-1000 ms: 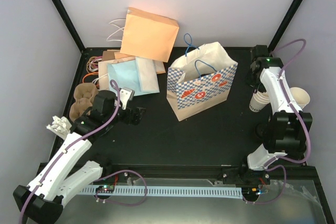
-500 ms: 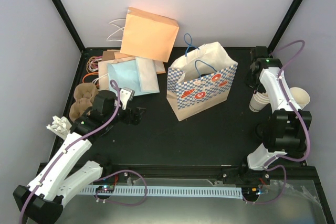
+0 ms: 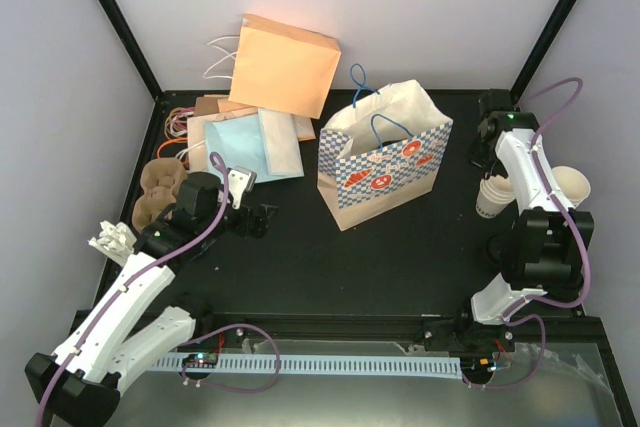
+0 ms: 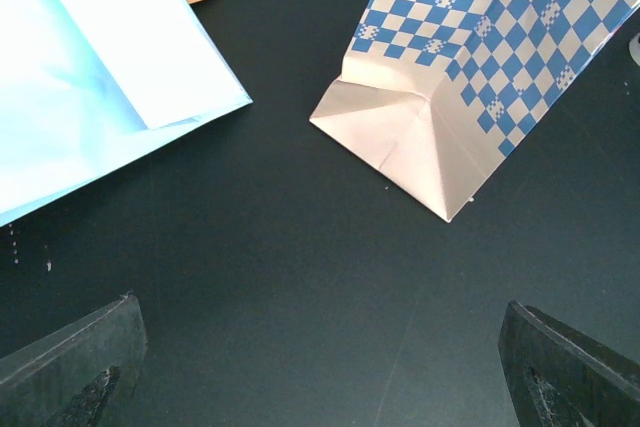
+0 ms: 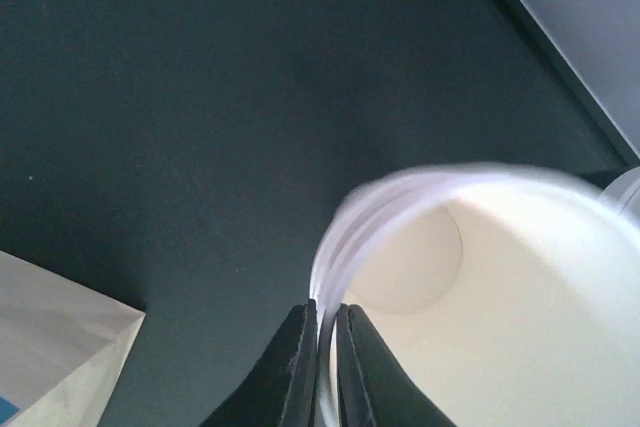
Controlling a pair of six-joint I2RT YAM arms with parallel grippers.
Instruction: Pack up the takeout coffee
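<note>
Right hand (image 5: pixel 325 315) has its two fingers pinched narrow on the rolled rim of the cream-white paper cup (image 5: pixel 480 277), one finger inside the wall and one outside. The cup sits at the right side of the top view, apart from the blue-checked bag (image 4: pixel 500 47) standing at centre. Left hand (image 4: pixel 320 362) hovers with fingers wide apart, holding nothing, over the dark worktop (image 4: pixel 300 247) at lower centre-left, between the checked bag's base corner and a flat pale-blue bag (image 4: pixel 90 77).
</note>
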